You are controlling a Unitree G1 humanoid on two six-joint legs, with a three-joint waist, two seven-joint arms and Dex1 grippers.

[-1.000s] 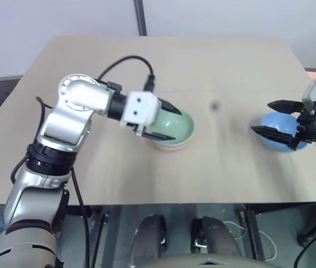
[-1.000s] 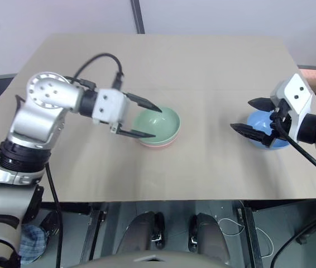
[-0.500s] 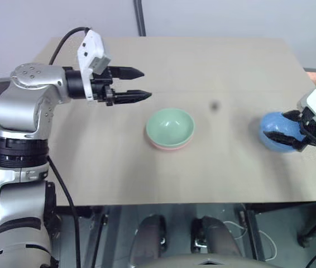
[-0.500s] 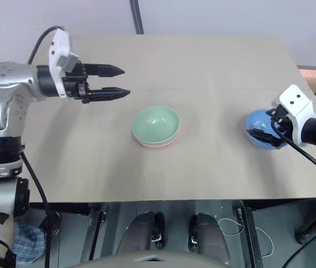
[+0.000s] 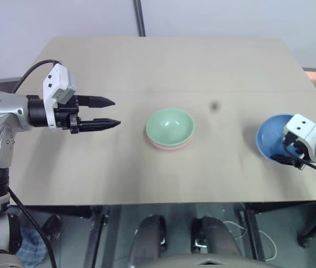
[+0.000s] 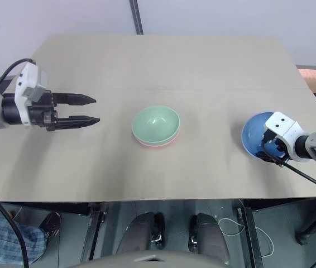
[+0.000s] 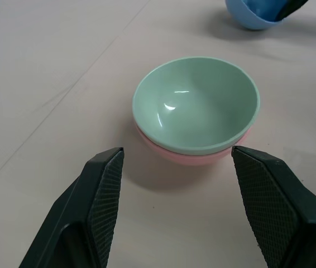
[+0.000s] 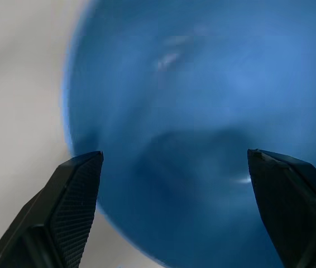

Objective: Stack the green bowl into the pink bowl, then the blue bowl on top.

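The blue bowl sits at 3 o'clock from the green bowl, which is nested in the pink bowl. It looks light, stiff and slippery, so its thin rim seems the best place to take hold. The right gripper hangs over its hollow with jaws wide apart; the left gripper, at 9 o'clock from the stack, is apart and holds nothing.

A broad rectangular counter with a pale beige, matte wood-look top fills the scene. Behind its far edge rises a plain light grey-white wall, split by a dark vertical strip. Below the near edge lies grey floor.
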